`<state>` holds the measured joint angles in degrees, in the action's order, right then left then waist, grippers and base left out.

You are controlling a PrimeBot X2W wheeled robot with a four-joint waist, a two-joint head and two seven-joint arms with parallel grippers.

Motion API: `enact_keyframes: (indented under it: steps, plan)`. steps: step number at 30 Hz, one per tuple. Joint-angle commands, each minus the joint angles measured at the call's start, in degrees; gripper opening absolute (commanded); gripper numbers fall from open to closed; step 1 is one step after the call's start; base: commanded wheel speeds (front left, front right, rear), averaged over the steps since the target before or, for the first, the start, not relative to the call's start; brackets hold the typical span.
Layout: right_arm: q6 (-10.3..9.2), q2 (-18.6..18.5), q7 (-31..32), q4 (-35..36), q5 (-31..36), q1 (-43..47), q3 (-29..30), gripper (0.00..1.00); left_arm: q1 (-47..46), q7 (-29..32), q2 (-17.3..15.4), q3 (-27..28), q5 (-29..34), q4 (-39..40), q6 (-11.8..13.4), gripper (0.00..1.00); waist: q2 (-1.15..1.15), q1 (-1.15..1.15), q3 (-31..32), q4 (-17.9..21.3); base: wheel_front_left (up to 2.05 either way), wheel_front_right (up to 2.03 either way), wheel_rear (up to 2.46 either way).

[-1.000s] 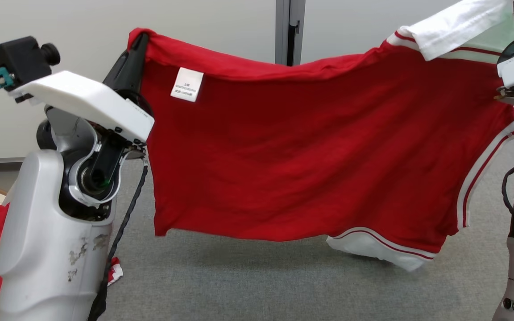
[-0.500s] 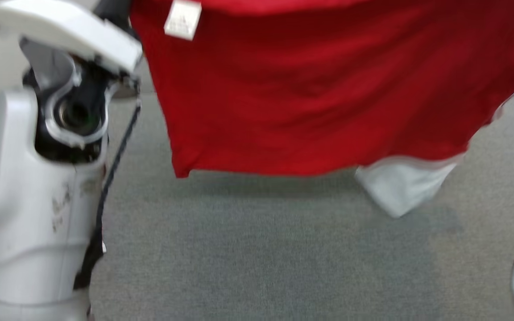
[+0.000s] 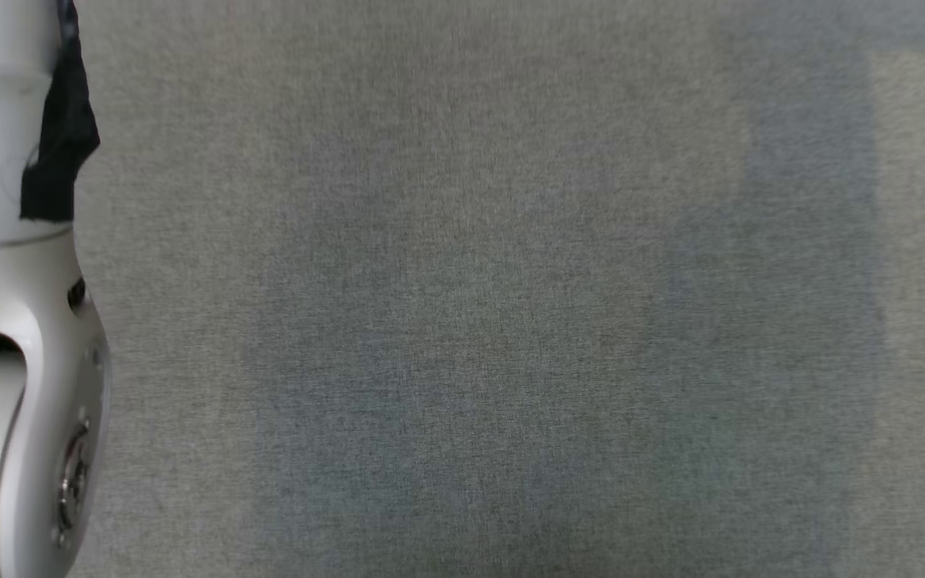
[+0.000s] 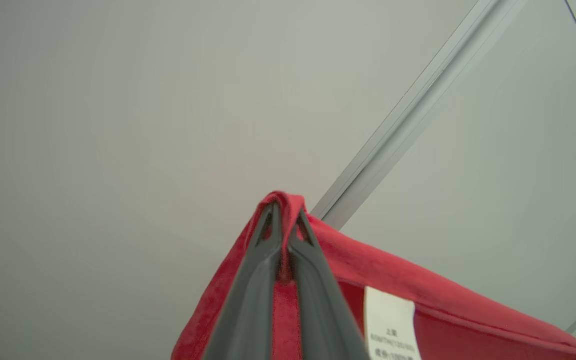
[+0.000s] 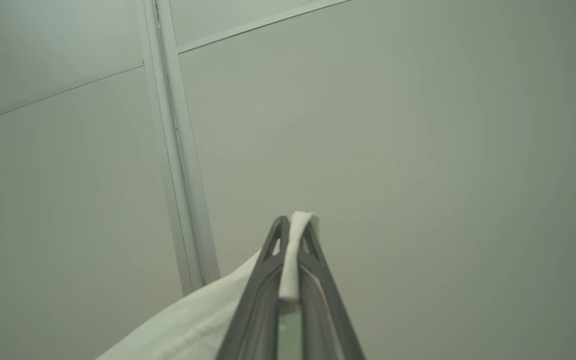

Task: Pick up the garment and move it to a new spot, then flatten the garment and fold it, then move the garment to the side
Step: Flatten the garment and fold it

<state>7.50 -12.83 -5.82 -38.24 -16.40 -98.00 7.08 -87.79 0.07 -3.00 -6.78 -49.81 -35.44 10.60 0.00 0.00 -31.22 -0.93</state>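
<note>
What moved: Your head camera has tipped down since a second ago. Back then it saw the red garment (image 4: 393, 280) spread wide. Now it sees the grey table top, with the pale left arm (image 3: 5, 401) at 9 o'clock. The camera moved, and so did the cloth.
Left pincer: The left pincer (image 4: 285, 215) is squeezed almost shut on a red corner of the garment. A little bump of cloth pokes over the tips.
Right pincer: The right pincer (image 5: 295, 225) is pinched tight on a thin fold of white cloth. I think this is the white sleeve (image 5: 193, 320).
Where the garment is: It is up in the air, held at both ends, in front of the pale wall (image 4: 118, 125).
Why you hold it so: I think you grip two far ends up high so the cloth hangs open and smooth. Then it can go down flat in its new spot.
Which way it points: In the left wrist view the top edge runs from the tips toward 4 o'clock. The white tag (image 4: 388, 320) hangs under it at 5 o'clock. In the right wrist view the sleeve drops toward 8 o'clock.
Long line: It likely runs sideways, from one pincer to the other, and the rest hangs down.
Behind: A metal strip (image 4: 418, 110) crosses the wall toward 1 o'clock.
</note>
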Motion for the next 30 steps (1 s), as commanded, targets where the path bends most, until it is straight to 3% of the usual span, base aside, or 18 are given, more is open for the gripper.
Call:
enact_keyframes:
  steps: [1, 6, 15, 22, 30]
  plan:
    - [-0.02, -0.31, -2.25, -1.65, -0.8, -1.26, -0.24, 0.0, -2.38, -1.85, -0.23, -0.17, 0.22, -1.81, -0.9, 0.0, 0.0, 0.0, -4.94, -0.48, 0.0, 0.0, 0.0]
    - [-0.01, 0.78, -5.91, -7.98, -4.69, 1.08, -4.9, 0.0, -3.83, -6.64, -0.1, -2.5, 1.58, -10.94, -3.96, 0.0, 0.0, 0.0, -5.66, -0.71, 0.0, 0.0, 0.0]
    - [-0.02, -0.33, -8.6, -11.03, -15.48, 11.76, -9.2, 0.0, 0.26, -10.43, -0.09, -6.02, 3.05, -23.15, -10.01, 0.0, 0.0, 0.0, -5.36, -1.52, 0.0, 0.0, 0.0]
    - [-0.01, -0.44, -9.21, -10.1, -21.83, 24.7, -13.32, 0.0, 8.69, -12.54, 0.01, -11.34, 5.44, -29.17, -15.15, 0.0, 0.0, 0.0, -0.64, -1.27, 0.0, 0.0, 0.0]
    - [-0.01, -0.75, -9.38, -8.35, -27.75, 38.52, -17.16, 0.0, 18.91, -13.05, -0.92, -17.11, 8.83, -33.58, -17.5, 0.0, 0.0, 0.0, 7.31, 0.11, 0.0, 0.0, 0.0]
